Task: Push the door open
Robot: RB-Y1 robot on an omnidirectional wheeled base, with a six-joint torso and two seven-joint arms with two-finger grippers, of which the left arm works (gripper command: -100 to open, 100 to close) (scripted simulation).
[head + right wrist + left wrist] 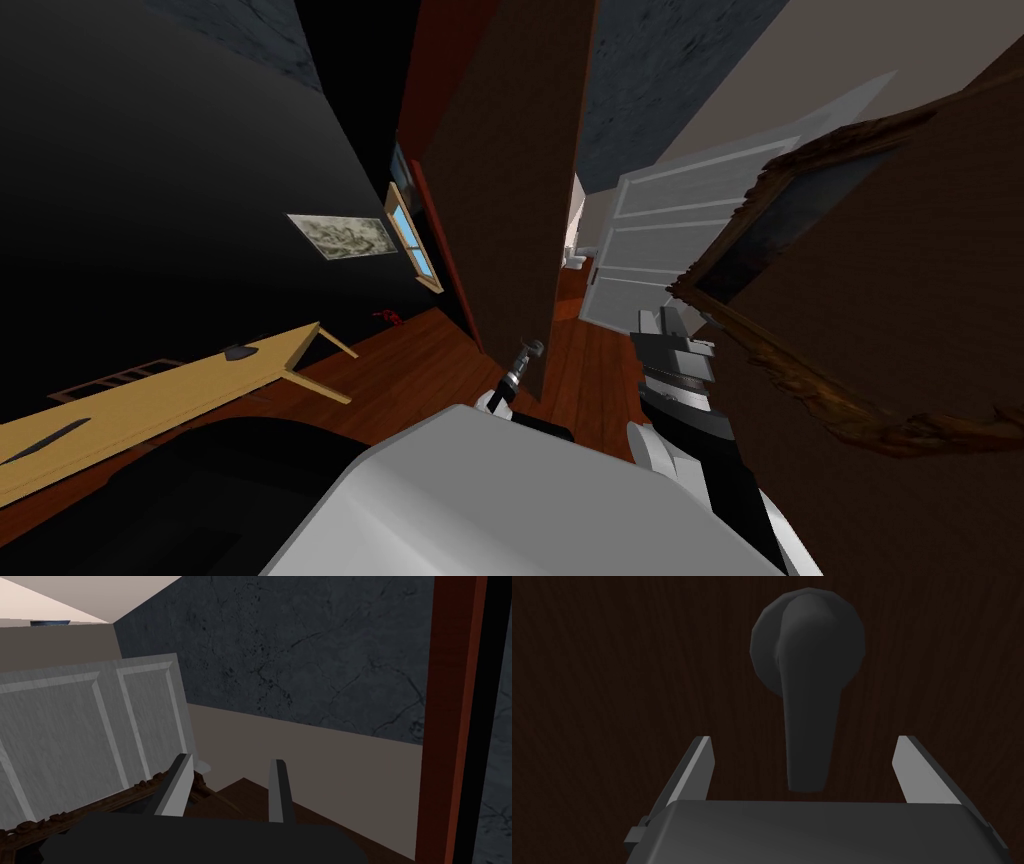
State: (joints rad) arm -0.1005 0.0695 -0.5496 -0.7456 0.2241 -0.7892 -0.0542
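Dark brown wood grain: the door (612,676) lay flat and close, straight ahead of the left pincer (804,738). That pincer was released, its fingers (694,768) wide apart and gripping nothing. The dark lever handle (807,701) sat dead ahead on the door face. Its long axis ran from the round base back toward the pincer, with the tip hanging between the fingers and touching neither (as far as could be judged).

In the head view the left pincer was low on the slab, near its free edge. The slab looked already ajar, with a gap on the right pincer's side. The right pincer (662,322) was well apart from the handle, its fingers parted and empty, pointing toward a white panelled door (680,230) farther off.

Judgement: the left arm was plainly the nearer. The push should run forward along the pincer's own line, into the wood beside the lever. The risk was the lever tip snagging a finger.
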